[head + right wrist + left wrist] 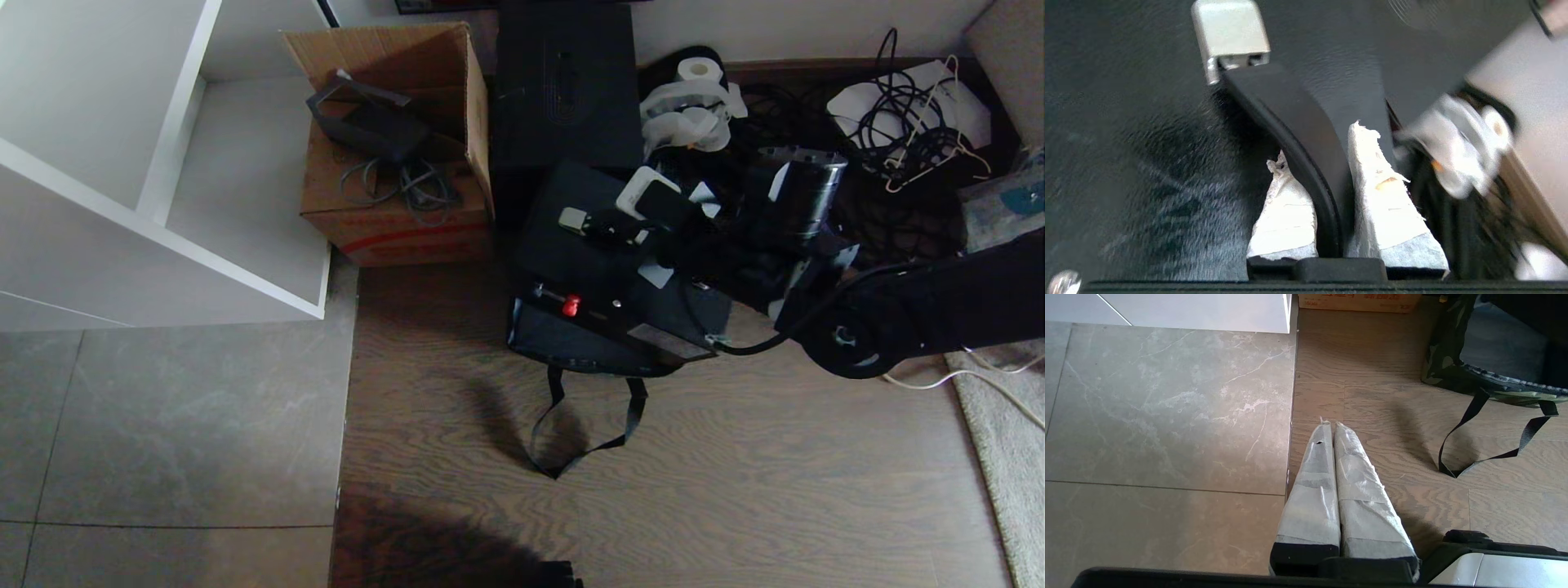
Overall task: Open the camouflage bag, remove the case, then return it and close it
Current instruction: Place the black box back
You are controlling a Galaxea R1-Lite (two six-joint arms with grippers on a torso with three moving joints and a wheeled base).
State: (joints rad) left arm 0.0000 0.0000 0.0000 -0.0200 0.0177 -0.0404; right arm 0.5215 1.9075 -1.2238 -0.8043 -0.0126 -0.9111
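Floorboards (pixel 735 490) of brown wood lie nearest the robot, with grey tiles (pixel 163 425) to their left. The left gripper (pixel 1329 425) hangs parked above the seam between tile and wood, its two taped fingers (pixel 1310 486) pressed together with nothing between them. Just beyond it a loop of black bag strap (pixel 581 433) trails over the boards.

Behind the strap sits the camouflage bag (pixel 1443 355), open at the top; the left wrist view shows its green-and-black side and zip edge. The case (pixel 571 245) is tilted, its lower edge with the small red latch (pixel 571 305) down at the bag's mouth and its flat black face rising away toward the back. Whether that lower edge rests inside the bag or on its rim cannot be told.

The right arm reaches in from the right, and the right gripper (pixel 1327 163) is clamped on the case handle (pixel 1298 134): the black strap runs between the two taped fingers (pixel 1380 196), which hold it from either side with only its thickness between them. One silver end (pixel 1231 30) of the handle shows beyond the fingertips.

Further back stand a brown cardboard box (pixel 400 139) holding dark gear and cables, a taller black box (pixel 567 90), a roll of white paper (pixel 700 69), and a tangle of black cables (pixel 906 122). White shelving (pixel 163 147) fills the far left.
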